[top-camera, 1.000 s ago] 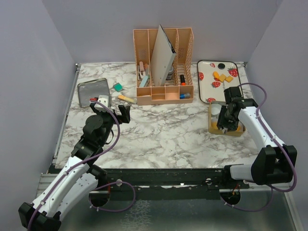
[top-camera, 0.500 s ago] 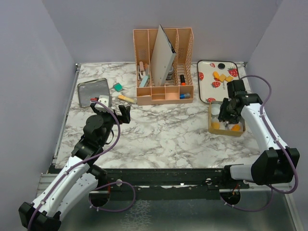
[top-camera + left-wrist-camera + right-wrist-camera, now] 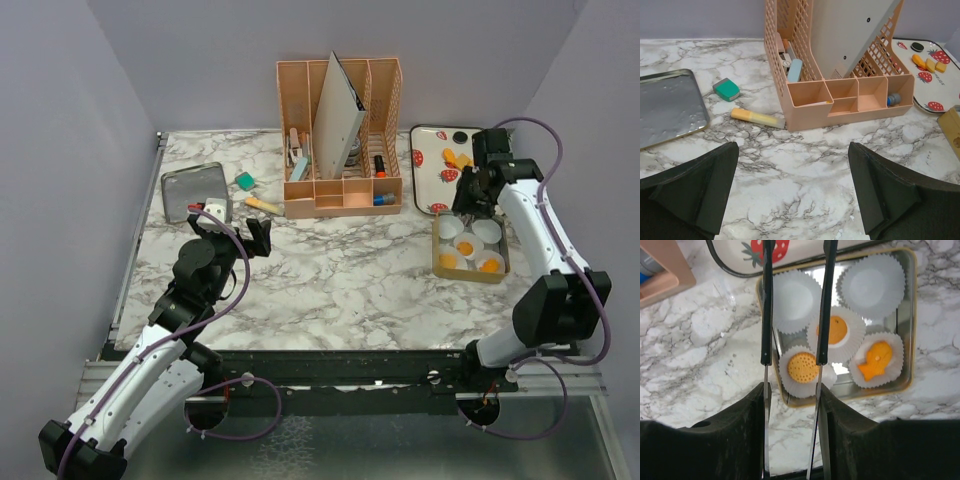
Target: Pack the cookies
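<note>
Several orange-yellow cookies lie on the strawberry-print plate, also seen as cookies in the left wrist view. Three more sit in white paper cups in the gold tin: a dotted round cookie, a plain round one and a fish-shaped one. Two cups are empty. My right gripper is shut on metal tweezers; their arms stand apart with nothing between them, reaching over the tin toward the plate. My left gripper hangs open over bare marble.
A peach desk organiser stands at the back centre. A metal lid, a green eraser and a yellow marker lie at the left. Walls close in on both sides.
My right arm has drawn back from over the tin toward the strawberry plate, uncovering the cups. The left arm has not moved.
</note>
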You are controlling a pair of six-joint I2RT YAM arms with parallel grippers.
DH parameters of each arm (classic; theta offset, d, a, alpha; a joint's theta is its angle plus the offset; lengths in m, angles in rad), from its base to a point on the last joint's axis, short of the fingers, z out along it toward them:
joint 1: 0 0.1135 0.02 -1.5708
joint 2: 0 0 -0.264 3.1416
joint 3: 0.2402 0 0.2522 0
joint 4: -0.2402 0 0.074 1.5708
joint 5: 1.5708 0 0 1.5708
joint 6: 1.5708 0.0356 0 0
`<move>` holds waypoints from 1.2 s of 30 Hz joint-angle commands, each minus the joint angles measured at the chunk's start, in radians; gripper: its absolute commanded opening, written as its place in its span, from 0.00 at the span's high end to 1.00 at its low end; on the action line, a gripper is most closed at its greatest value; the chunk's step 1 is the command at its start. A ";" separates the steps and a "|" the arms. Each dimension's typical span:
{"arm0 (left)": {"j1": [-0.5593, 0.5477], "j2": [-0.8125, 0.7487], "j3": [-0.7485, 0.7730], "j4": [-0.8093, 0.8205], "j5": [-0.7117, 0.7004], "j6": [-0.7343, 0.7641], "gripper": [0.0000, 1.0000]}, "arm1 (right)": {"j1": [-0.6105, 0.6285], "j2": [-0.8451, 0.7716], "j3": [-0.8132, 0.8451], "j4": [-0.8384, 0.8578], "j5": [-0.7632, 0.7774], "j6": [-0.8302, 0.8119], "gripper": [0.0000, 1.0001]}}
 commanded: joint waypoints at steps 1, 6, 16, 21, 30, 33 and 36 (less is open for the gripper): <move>-0.005 -0.014 -0.013 0.003 0.004 0.003 0.01 | -0.027 0.112 0.084 0.084 0.014 -0.025 0.58; -0.006 -0.017 -0.013 0.003 -0.001 0.005 0.01 | -0.068 0.242 0.186 0.154 -0.026 -0.036 0.58; -0.005 -0.009 -0.011 0.003 -0.004 0.012 0.01 | -0.163 0.518 0.431 0.192 0.019 -0.046 0.60; -0.006 0.002 -0.011 0.003 -0.007 0.018 0.01 | -0.179 0.644 0.567 0.153 0.026 -0.061 0.60; -0.005 0.027 -0.007 0.003 0.001 0.023 0.01 | -0.182 0.781 0.700 0.124 0.000 -0.073 0.59; -0.005 0.031 -0.007 0.004 0.001 0.026 0.01 | -0.182 0.807 0.719 0.116 -0.003 -0.072 0.59; -0.004 0.034 -0.006 0.004 0.001 0.026 0.01 | -0.182 0.823 0.722 0.113 -0.006 -0.072 0.59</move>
